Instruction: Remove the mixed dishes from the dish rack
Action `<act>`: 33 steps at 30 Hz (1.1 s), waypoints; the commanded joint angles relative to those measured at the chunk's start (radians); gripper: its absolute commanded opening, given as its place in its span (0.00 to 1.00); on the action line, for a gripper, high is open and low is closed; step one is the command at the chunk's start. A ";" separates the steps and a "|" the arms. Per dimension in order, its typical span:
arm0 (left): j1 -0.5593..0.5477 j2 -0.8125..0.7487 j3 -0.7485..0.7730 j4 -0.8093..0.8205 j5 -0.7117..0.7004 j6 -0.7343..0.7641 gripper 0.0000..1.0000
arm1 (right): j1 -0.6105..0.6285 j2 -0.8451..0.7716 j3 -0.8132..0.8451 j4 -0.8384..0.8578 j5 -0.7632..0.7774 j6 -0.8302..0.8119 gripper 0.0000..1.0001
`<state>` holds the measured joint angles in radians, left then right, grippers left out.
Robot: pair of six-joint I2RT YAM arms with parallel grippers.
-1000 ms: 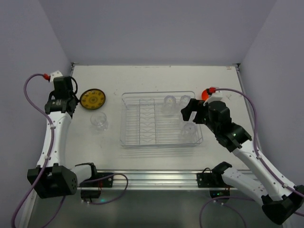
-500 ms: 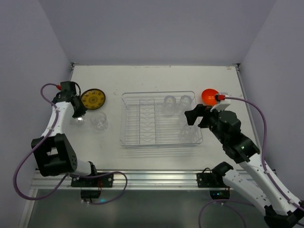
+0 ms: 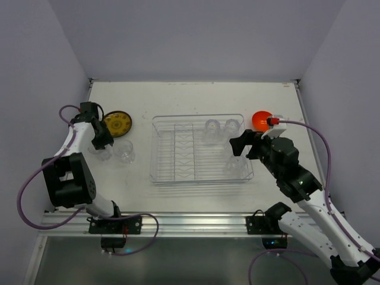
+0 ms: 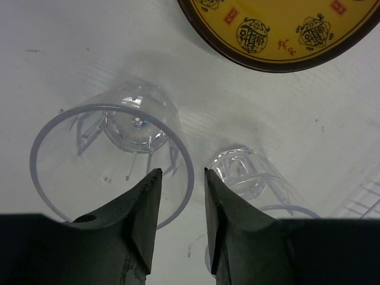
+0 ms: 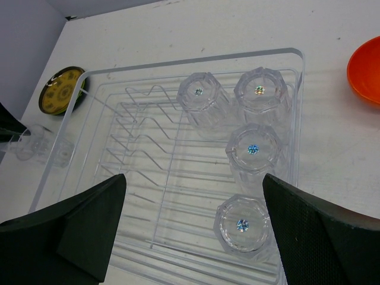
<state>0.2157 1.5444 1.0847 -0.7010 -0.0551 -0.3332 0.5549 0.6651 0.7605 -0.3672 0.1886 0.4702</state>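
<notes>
In the left wrist view my left gripper (image 4: 181, 173) straddles the near wall of an upright clear glass cup (image 4: 113, 160) on the table. Its jaws stand slightly apart, open, one finger inside the rim and one outside. A second cup (image 4: 249, 172) stands just to the right, and the yellow plate (image 4: 279, 29) lies beyond. The clear dish rack (image 3: 163, 172) holds several upturned cups (image 5: 254, 148) along its right side. My right gripper (image 5: 195, 178) hovers wide open above them, holding nothing. The orange bowl (image 3: 261, 120) sits on the table right of the rack.
From above, the plate (image 3: 116, 123) and the two unloaded cups (image 3: 124, 151) cluster left of the rack, near the left wall. My left gripper (image 3: 98, 142) is low beside them. The rack's left half shows only bare wire slots (image 5: 142, 148).
The left arm came down beside the plate with a cup, set it on the table and parted its jaws. The right arm pulled back slightly, uncovering the orange bowl.
</notes>
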 commanded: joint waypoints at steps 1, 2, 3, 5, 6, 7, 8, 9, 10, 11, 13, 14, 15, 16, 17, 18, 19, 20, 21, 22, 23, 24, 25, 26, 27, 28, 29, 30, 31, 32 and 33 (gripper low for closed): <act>-0.002 -0.033 0.046 0.001 0.047 0.016 0.43 | -0.004 0.019 -0.006 0.057 -0.008 -0.007 0.99; -0.004 -0.059 0.046 0.005 0.050 0.013 0.47 | -0.004 0.025 -0.006 0.060 -0.011 -0.008 0.99; -0.004 -0.070 0.049 0.008 0.051 0.010 0.55 | -0.003 0.036 -0.004 0.060 -0.015 -0.008 0.99; -0.004 -0.105 0.058 0.008 0.046 0.005 0.62 | -0.003 0.045 -0.003 0.060 -0.028 -0.010 0.99; -0.003 -0.118 0.063 0.006 0.035 0.005 0.65 | -0.003 0.050 -0.004 0.059 -0.031 -0.013 0.99; -0.003 -0.133 0.066 0.005 0.029 0.003 0.67 | -0.003 0.054 -0.004 0.059 -0.034 -0.013 0.99; -0.004 -0.164 0.079 -0.005 0.026 0.002 0.70 | -0.003 0.056 -0.004 0.060 -0.035 -0.016 0.99; -0.004 -0.182 0.087 -0.008 0.014 0.002 0.81 | -0.003 0.056 -0.007 0.060 -0.035 -0.015 0.99; -0.003 -0.205 0.092 -0.008 0.015 0.003 1.00 | -0.003 0.057 -0.010 0.063 -0.032 -0.016 0.99; -0.004 -0.251 0.106 -0.011 0.053 0.026 1.00 | -0.003 0.059 -0.013 0.066 -0.031 -0.018 0.99; -0.033 -0.294 0.136 -0.032 0.072 0.039 1.00 | -0.003 0.060 -0.018 0.073 -0.023 -0.002 0.99; -0.048 -0.346 0.150 -0.055 0.061 0.039 1.00 | -0.003 0.060 -0.026 0.073 -0.012 -0.001 0.99; -0.061 -0.377 0.167 -0.061 0.061 0.034 1.00 | -0.003 0.062 -0.024 0.076 -0.009 -0.001 0.99; -0.074 -0.413 0.165 -0.061 0.061 0.025 1.00 | -0.003 0.067 -0.026 0.076 -0.011 -0.001 0.99; -0.102 -0.493 0.159 -0.051 0.063 0.013 1.00 | -0.003 0.074 -0.026 0.076 -0.015 -0.004 0.99; -0.116 -0.536 0.143 -0.028 0.087 -0.007 1.00 | -0.003 0.083 -0.023 0.077 -0.012 -0.004 0.99; -0.134 -0.581 0.091 -0.006 0.104 -0.019 1.00 | -0.003 0.096 -0.015 0.068 -0.008 -0.005 0.99; -0.166 -0.660 0.058 0.042 0.124 -0.033 1.00 | -0.003 0.134 0.015 0.048 -0.008 -0.007 0.99; -0.179 -0.693 0.022 0.067 0.176 -0.053 1.00 | -0.003 0.160 0.040 -0.025 -0.003 -0.005 0.99; -0.193 -0.725 -0.049 0.084 0.193 -0.067 1.00 | -0.003 0.186 0.066 -0.065 0.017 -0.002 0.99; -0.193 -0.781 -0.087 0.113 0.207 -0.072 1.00 | -0.003 0.233 0.110 -0.111 0.034 0.004 0.98; -0.194 -0.805 -0.126 0.130 0.242 -0.063 1.00 | -0.003 0.254 0.128 -0.190 0.041 0.007 0.97; -0.194 -0.828 -0.158 0.138 0.251 -0.052 1.00 | -0.001 0.272 0.143 -0.226 0.044 0.019 0.95; -0.193 -0.864 -0.210 0.143 0.268 -0.043 1.00 | -0.001 0.287 0.167 -0.264 0.052 0.028 0.94; -0.193 -0.882 -0.238 0.150 0.277 -0.026 1.00 | 0.003 0.309 0.174 -0.310 0.061 0.034 0.93; -0.193 -0.920 -0.262 0.165 0.288 -0.020 1.00 | 0.007 0.315 0.177 -0.325 0.074 0.044 0.92; -0.193 -0.938 -0.313 0.178 0.311 -0.012 1.00 | 0.008 0.318 0.175 -0.337 0.078 0.050 0.91; -0.193 -0.952 -0.337 0.190 0.311 -0.004 1.00 | 0.010 0.321 0.174 -0.352 0.081 0.065 0.91; -0.194 -0.975 -0.353 0.199 0.307 -0.009 1.00 | 0.014 0.323 0.171 -0.355 0.080 0.073 0.90; -0.194 -0.987 -0.365 0.202 0.311 -0.010 1.00 | 0.016 0.326 0.169 -0.358 0.077 0.080 0.89; -0.197 -1.000 -0.364 0.205 0.330 -0.007 1.00 | 0.026 0.330 0.169 -0.361 0.071 0.094 0.88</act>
<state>0.0246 0.5907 0.7307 -0.5701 0.1989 -0.3660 0.5636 0.9886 0.8913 -0.6613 0.2302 0.5163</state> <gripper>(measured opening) 0.997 0.889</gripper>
